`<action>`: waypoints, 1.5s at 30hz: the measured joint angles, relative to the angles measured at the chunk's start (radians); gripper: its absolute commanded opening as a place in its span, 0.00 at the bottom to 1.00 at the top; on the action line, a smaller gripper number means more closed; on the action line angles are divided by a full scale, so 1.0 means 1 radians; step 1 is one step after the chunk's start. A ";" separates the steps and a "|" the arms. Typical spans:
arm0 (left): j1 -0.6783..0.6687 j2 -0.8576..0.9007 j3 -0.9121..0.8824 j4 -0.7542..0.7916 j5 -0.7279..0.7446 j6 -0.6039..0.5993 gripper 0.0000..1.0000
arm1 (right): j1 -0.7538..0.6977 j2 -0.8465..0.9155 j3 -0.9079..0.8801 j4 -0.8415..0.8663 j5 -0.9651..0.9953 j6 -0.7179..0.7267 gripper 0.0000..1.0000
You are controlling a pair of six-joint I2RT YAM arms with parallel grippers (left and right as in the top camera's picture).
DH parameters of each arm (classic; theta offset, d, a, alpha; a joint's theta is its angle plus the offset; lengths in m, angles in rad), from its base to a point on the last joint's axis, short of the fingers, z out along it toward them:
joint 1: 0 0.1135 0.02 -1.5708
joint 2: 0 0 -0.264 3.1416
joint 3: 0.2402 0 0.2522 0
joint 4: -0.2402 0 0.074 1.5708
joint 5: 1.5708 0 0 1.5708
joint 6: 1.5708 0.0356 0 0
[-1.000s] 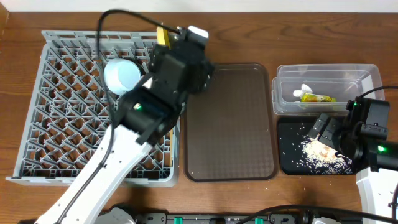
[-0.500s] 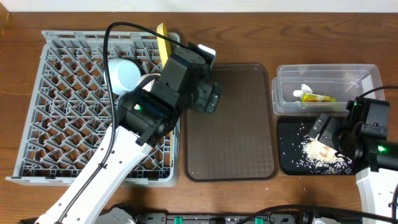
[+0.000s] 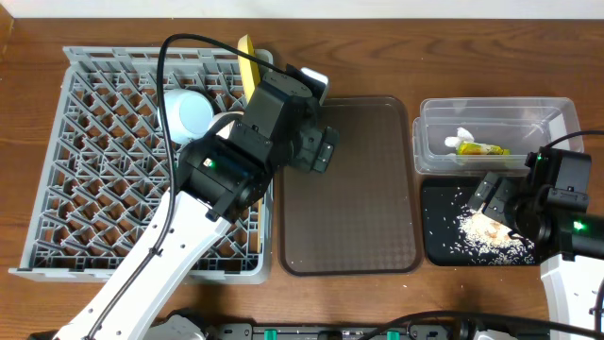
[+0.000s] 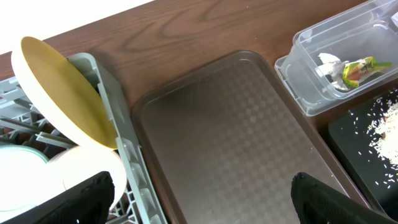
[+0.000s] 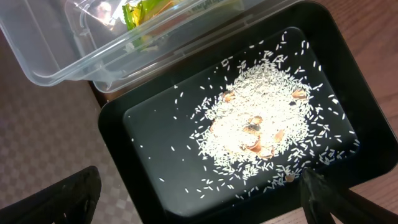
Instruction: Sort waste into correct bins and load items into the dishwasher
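Having swung off the grey plastic lattice rack [image 3: 94, 142], the left fingers [image 3: 323, 151] hung spread and empty over the brown serving tray [image 3: 349, 198]. Retreating well meant staying clear of the round yellow plate [image 4: 68, 93], tilted on edge in the rack's corner.

Grained wooden table [image 3: 377, 57], grey plastic rack [image 3: 94, 170], matt textured brown tray [image 3: 359, 189], clear glossy tub [image 3: 566, 118], smooth black tray [image 5: 149, 143]

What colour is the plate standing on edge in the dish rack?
The plate is yellow; the left wrist view shows it best.
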 measured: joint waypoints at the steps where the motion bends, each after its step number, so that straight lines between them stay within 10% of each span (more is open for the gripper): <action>1: 0.000 0.000 0.000 0.000 0.000 0.000 0.92 | 0.000 0.000 0.000 0.000 0.000 0.000 0.99; 22: 0.000 0.000 0.000 0.000 0.000 0.000 0.93 | 0.010 -0.291 -0.070 0.027 0.064 0.000 0.99; 34: 0.000 0.000 0.000 -0.002 0.000 0.000 0.93 | 0.213 -0.836 -0.583 1.127 0.008 -0.006 0.99; 45: 0.000 0.000 0.000 -0.002 0.000 0.000 0.93 | 0.234 -1.015 -0.871 1.252 -0.050 -0.006 0.99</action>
